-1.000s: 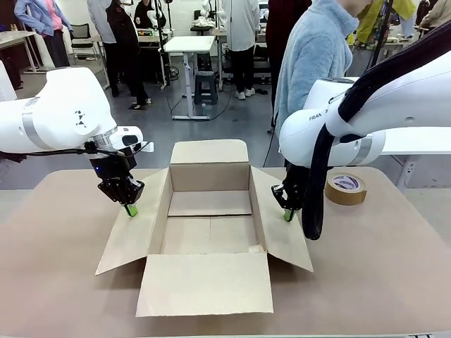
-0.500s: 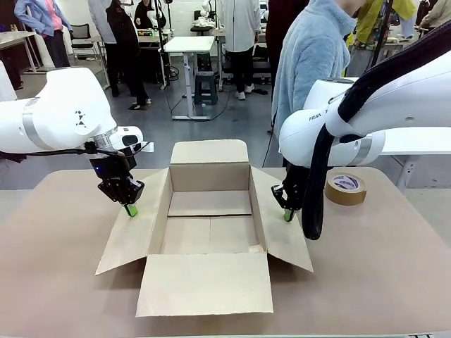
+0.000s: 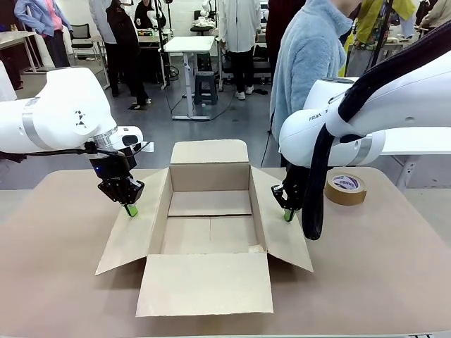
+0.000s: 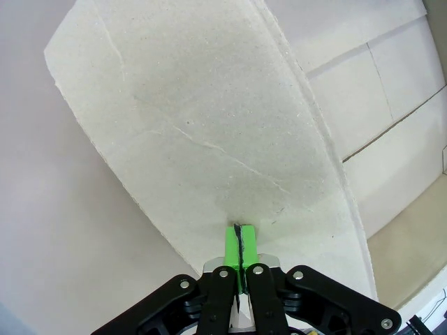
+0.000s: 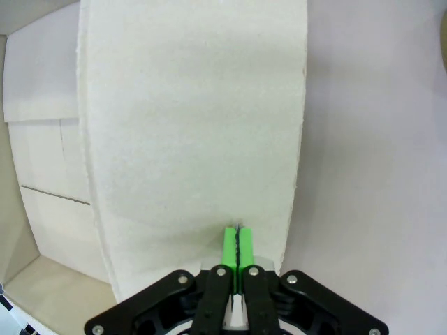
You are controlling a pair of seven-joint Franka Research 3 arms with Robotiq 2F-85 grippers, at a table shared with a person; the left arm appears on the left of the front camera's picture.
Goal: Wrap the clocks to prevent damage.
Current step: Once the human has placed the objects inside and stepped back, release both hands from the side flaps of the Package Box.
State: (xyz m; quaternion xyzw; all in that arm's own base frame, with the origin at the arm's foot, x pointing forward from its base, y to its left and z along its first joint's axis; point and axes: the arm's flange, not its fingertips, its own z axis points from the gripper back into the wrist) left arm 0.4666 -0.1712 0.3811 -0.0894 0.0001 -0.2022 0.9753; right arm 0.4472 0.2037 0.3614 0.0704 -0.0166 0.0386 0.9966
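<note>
Two arms are reaching over a tan table (image 3: 394, 267) holding an open cardboard box (image 3: 210, 177), with a tape roll (image 3: 345, 189) far right. Left gripper (image 3: 131, 210) and right gripper (image 3: 288, 215) are pressed together, tips touching the side flaps. A white desk (image 3: 189, 44) and people are standing behind. Since a second ago, the person in blue fleece (image 3: 306, 63) is shifting slightly left; the arms aren't moving.

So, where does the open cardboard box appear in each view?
Front view: cardboard box at centre, flaps spread.
Left wrist view: its left flap across the middle, interior at upper right.
Right wrist view: its right flap in the middle, interior at left.
Shared landmark: floor seam.
</note>
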